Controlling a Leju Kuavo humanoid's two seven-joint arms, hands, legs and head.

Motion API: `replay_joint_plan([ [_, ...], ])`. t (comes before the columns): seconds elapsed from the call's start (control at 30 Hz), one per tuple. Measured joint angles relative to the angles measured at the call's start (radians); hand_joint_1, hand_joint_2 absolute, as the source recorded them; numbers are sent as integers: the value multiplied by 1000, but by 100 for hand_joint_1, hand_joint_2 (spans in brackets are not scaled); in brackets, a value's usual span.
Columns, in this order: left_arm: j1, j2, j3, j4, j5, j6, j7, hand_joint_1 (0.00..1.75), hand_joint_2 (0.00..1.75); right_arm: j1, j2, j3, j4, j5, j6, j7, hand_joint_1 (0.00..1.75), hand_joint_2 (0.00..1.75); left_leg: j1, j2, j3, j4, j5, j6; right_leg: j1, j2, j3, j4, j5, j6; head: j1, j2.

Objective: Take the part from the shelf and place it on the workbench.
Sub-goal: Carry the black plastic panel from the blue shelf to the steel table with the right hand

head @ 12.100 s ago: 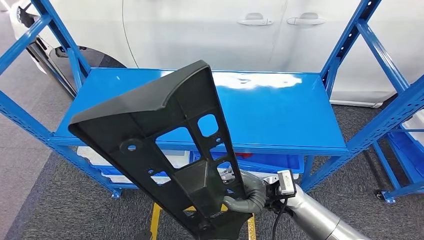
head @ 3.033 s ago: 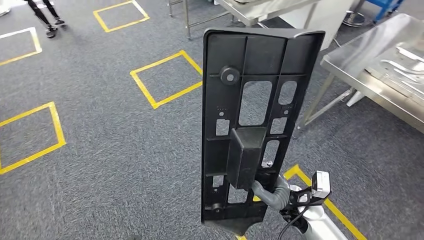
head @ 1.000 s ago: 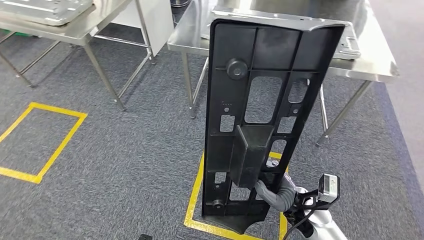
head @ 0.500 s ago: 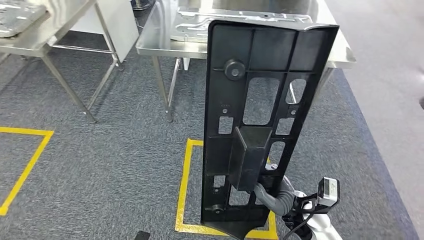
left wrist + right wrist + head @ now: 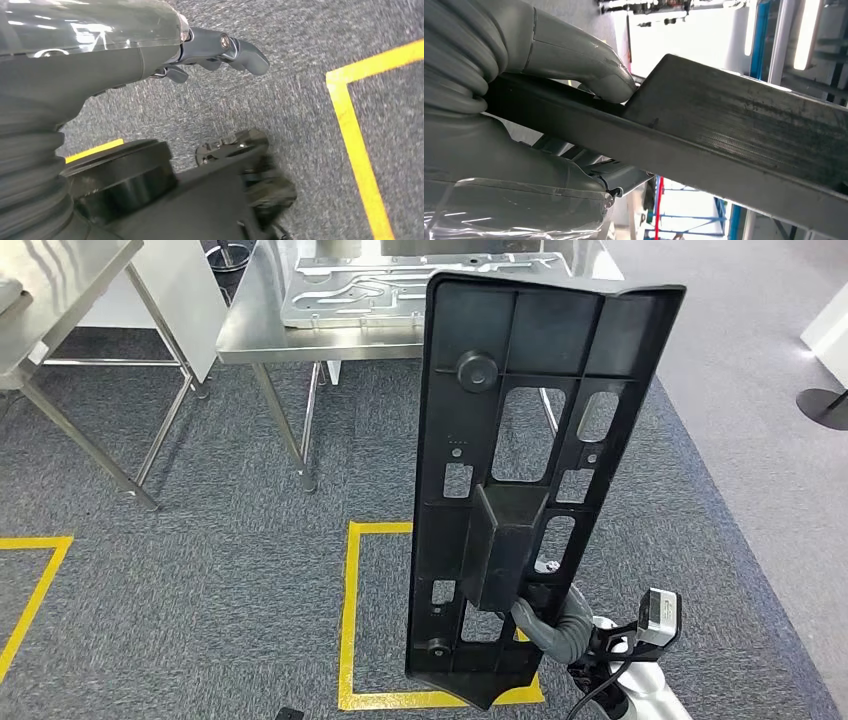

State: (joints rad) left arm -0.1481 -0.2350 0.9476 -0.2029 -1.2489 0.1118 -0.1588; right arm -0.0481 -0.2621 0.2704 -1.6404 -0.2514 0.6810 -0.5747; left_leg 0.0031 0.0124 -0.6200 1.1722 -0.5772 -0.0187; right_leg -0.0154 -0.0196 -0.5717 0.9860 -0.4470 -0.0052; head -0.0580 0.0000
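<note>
Black plastic, the part [image 5: 530, 490] stands upright above my right hand [image 5: 555, 625], which grasps it near its lower end, thumb [image 5: 589, 65] pressed against its edge. Beyond the part's top, the steel workbench [image 5: 250, 325] carries a flat metal panel [image 5: 400, 290]. My left hand [image 5: 220, 47] hangs over grey carpet [image 5: 300, 100], holding nothing, fingers loosely extended.

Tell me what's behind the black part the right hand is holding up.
Behind the black plastic part stands a steel workbench carrying a flat metal panel. Grey carpet shows through the part's cutouts. The bench's right end and legs there are covered, as is most of the right hand.
</note>
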Motion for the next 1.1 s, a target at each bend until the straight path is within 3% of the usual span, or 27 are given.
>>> replay_joint_plan([
  [0.07, 2, 0, 0, 0, 0, -1, -1, 0, 175, -1, -1, 0, 0, 0, 0, 1, 175, 175, 0, -5, -60, 112, -32, -2, 3, 9, 0, 3, -2, -3, 0, 0],
  [0.1, 2, 1, 0, 0, 0, -2, -2, 0, 175, -1, -2, 0, 0, 1, 0, 1, 175, 175, 0, -6, -68, 118, -19, -1, 3, 14, 1, 5, -4, -4, 0, 0],
  [0.13, 1, 1, 0, 0, -1, -3, -3, 0, 175, -1, -2, 0, 0, 1, 0, 2, 175, 175, 0, -6, -56, 82, 13, 1, 4, 19, 3, 7, -6, -3, 0, 0],
  [0.2, -1, 1, 0, 0, -1, -5, -5, 0, 175, -1, -2, 0, 0, 1, 0, 3, 175, 175, -1, -14, 3, -56, 88, 10, 5, 28, 8, 11, -12, 1, 0, 0],
  [0.23, -3, 1, 0, 0, -2, -6, -6, 0, 175, -1, -2, 0, 0, 1, -1, 3, 175, 175, -2, -20, 28, -113, 110, 16, 6, 32, 8, 14, -14, 4, 0, 0],
  [0.27, -4, 1, 0, 0, -3, -7, -7, 0, 175, -1, -2, 0, -1, 2, -2, 3, 175, 175, -3, -25, 42, -148, 119, 21, 7, 35, 7, 15, -15, 9, 0, 0],
  [0.4, -7, 1, 0, 0, -5, -6, -9, 0, 175, -1, 1, 0, -6, 3, -3, 3, 175, 175, -1, -25, 50, -173, 125, 44, 5, 36, 1, 23, -22, 30, 0, 0],
  [0.47, -8, 0, -1, 0, -6, -5, -10, 0, 175, -1, 4, 0, -10, 3, -3, 3, 175, 175, 3, -22, 56, -183, 129, 53, 1, 31, -32, 97, -66, 41, 0, 0],
  [0.53, -8, 0, -1, 0, -7, -5, -11, 0, 175, 0, 5, 0, -11, 3, -3, 3, 175, 175, 2, -19, 56, -184, 128, 56, -4, 26, -100, 233, -125, 50, 0, 0],
  [0.57, -7, 0, 0, 0, -7, -5, -10, 0, 175, 1, 5, 0, -11, 3, -4, 3, 175, 175, 2, -18, 56, -183, 127, 56, -7, 25, -127, 284, -137, 54, 0, 0],
  [0.6, -6, 0, 0, 0, -7, -5, -10, 0, 175, 2, 5, 0, -11, 3, -4, 3, 175, 175, 2, -18, 58, -183, 126, 56, -10, 24, -136, 297, -129, 56, 0, 0],
  [0.63, -5, 0, 0, 0, -6, -5, -10, 0, 175, 2, 5, 0, -11, 3, -4, 3, 175, 175, 2, -17, 60, -182, 124, 54, -12, 22, -125, 269, -103, 58, 0, 0],
  [0.67, -5, 0, 0, 0, -6, -5, -9, 0, 175, 2, 5, 0, -11, 4, -5, 3, 175, 175, 2, -17, 64, -182, 122, 51, -14, 19, -94, 204, -64, 58, 0, 0],
  [0.73, -5, 0, -1, 0, -6, -4, -10, 0, 175, 0, 5, 0, -13, 4, -6, 3, 175, 175, 0, -17, 68, -179, 116, 43, -13, 9, -27, 68, -12, 52, 0, 0],
  [0.77, -5, 0, -1, 0, -6, -4, -10, 0, 175, -1, 6, -1, -14, 4, -8, 3, 175, 175, -1, -17, 68, -178, 114, 38, -10, 5, -10, 29, -3, 46, 0, 0],
  [0.9, -6, 1, -1, 0, -7, -4, -9, 0, 175, -1, 6, -1, -19, 5, -15, 2, 175, 175, 0, -13, 68, -171, 102, 13, -4, 10, -3, 10, -6, 18, 0, 0],
  [0.97, -7, 1, -1, 0, -7, -4, -9, 0, 175, 0, 4, -1, -25, 6, -18, 2, 175, 175, 1, -13, 39, -103, 61, 4, -7, 10, 4, 4, -6, 4, 0, 0],
  [1.03, -6, 1, -1, 0, -7, -4, -9, 0, 175, 3, 3, -1, -28, 8, -18, 1, 175, 175, 2, -14, -27, 33, -1, -1, -3, 11, 7, 4, -11, -4, 0, 0],
  [1.07, -5, 1, -1, 0, -7, -4, -8, 0, 175, 5, 3, -1, -29, 9, -18, 0, 175, 175, 2, -14, -60, 91, -18, -1, 0, 12, 8, 5, -13, -6, 0, 0],
  [1.1, -3, 2, -1, 0, -7, -4, -8, 0, 175, 8, 3, -1, -29, 11, -18, 0, 175, 175, 2, -14, -79, 119, -17, -1, 2, 14, 10, 6, -15, -7, 0, 0],
])
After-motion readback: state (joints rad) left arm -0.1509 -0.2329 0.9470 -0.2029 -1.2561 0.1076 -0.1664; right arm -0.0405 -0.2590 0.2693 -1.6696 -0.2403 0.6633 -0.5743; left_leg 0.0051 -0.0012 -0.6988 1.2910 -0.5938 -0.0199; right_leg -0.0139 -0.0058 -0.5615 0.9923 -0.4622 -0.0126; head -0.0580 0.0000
